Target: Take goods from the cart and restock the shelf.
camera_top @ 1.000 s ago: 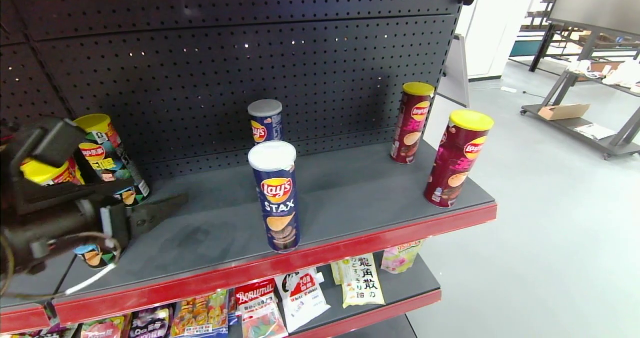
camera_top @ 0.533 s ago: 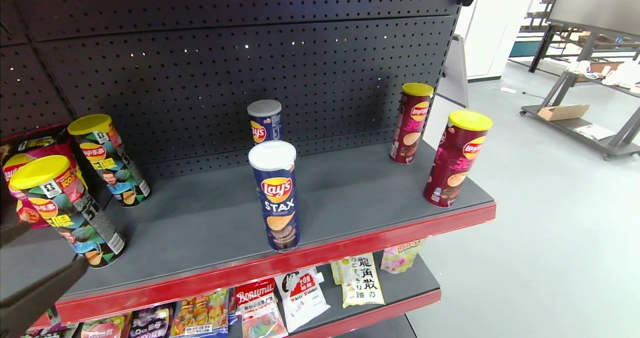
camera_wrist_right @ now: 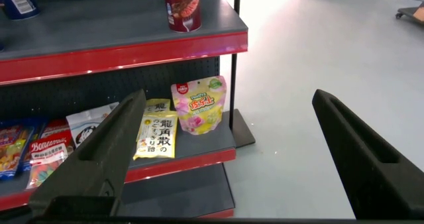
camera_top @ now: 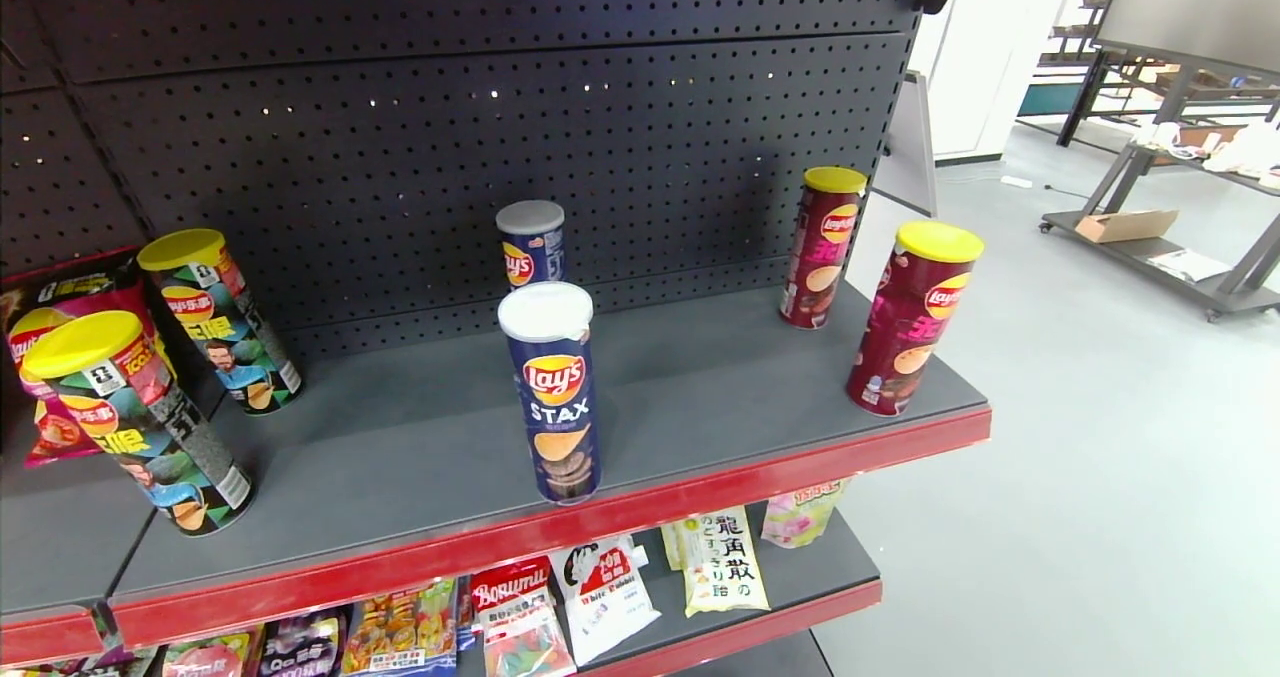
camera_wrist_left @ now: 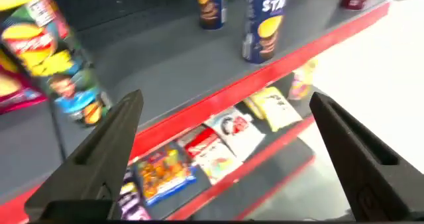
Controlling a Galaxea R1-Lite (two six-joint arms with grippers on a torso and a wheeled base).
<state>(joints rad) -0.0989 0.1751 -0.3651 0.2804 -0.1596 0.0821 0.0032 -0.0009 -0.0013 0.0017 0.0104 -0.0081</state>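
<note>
Fingers (camera_wrist_left: 99, 158) of left gripper (camera_wrist_left: 225, 97) and right gripper (camera_wrist_right: 228, 93) spread wide before cylindrical cans (camera_wrist_left: 264, 25).

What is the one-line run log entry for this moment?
left hand: open, empty | right hand: open, empty | yellow-lidded chip can: upright on shelf, front left

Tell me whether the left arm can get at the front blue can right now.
Probably yes. The left gripper is open before the shelf, and the front blue can stands upright near its edge with bare shelf on both sides.
</note>
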